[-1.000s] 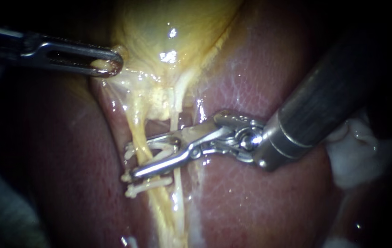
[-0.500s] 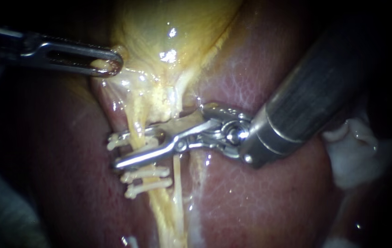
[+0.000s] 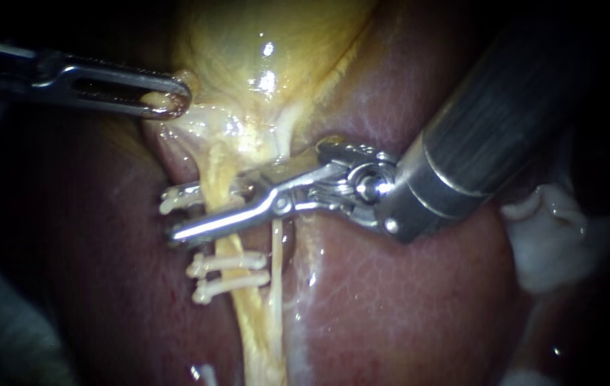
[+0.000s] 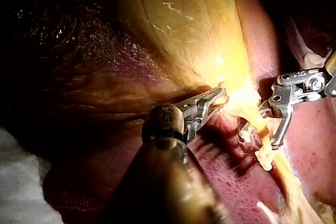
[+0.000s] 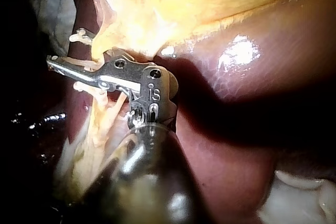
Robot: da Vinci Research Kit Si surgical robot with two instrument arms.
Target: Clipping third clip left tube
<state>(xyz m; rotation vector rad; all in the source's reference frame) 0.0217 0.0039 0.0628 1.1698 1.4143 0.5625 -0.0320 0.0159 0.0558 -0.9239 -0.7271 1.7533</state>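
The left instrument's [image 3: 173, 100] jaws pinched the gallbladder [image 3: 262, 50] above the left tube [image 3: 213, 171]. The right instrument's [image 3: 176, 213] jaws, standing apart, held a clip [image 3: 169, 203] astride that tube, above two lower clips [image 3: 226, 263].

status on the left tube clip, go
Left instrument jaws shut on gallbladder. Right instrument grips new clip astride left tube, gallbladder side of two set clips. Nothing blocking.
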